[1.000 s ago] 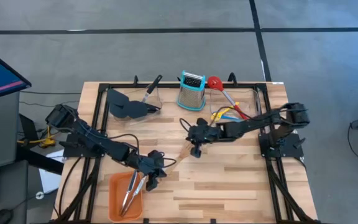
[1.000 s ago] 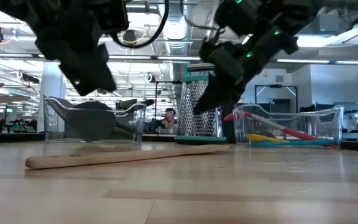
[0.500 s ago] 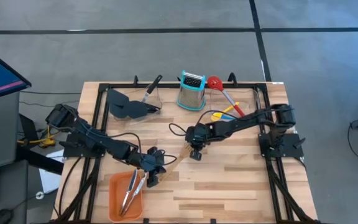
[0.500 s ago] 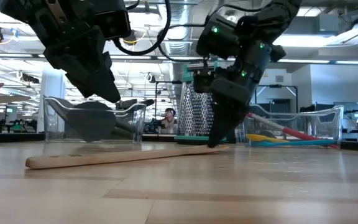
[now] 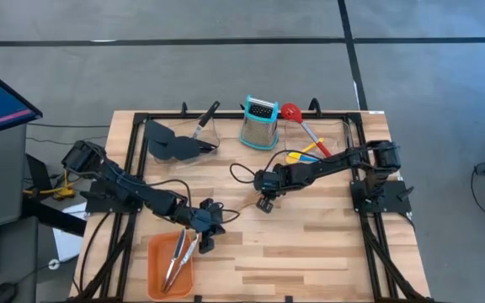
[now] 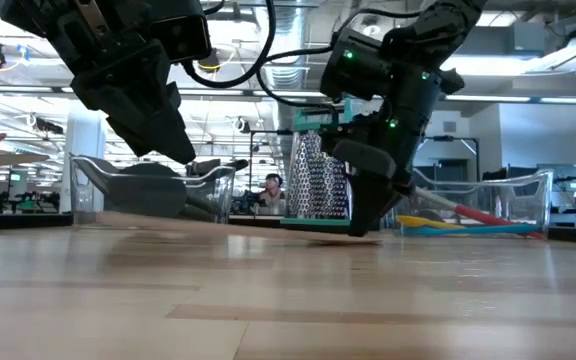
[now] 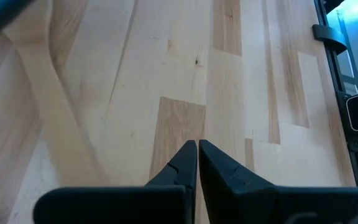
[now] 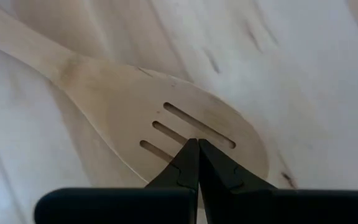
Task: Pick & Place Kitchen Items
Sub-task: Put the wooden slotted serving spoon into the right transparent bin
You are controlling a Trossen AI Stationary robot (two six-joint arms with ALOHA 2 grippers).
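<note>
Wooden slotted spatula (image 8: pixel 166 127) under right gripper (image 8: pixel 197 144) — closed, angled down; left gripper (image 7: pixel 197 147) closed, low.

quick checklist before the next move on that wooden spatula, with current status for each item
1. Right gripper on the wooden spatula: ok, shut tips press down on its slotted blade.
2. Spatula actually gripped: not ok, the closed fingers only rest on top of it.
3. Spatula flat on the table: not ok, in the low view the handle end looks lifted.
4. Left gripper ready to take the handle: not ok, it is shut and holds nothing, hovering beside the handle.
5. Orange tray has room: cannot tell, steel tongs already lie in it.
6. Arms clear of each other: ok, a gap shows between them from above.
</note>
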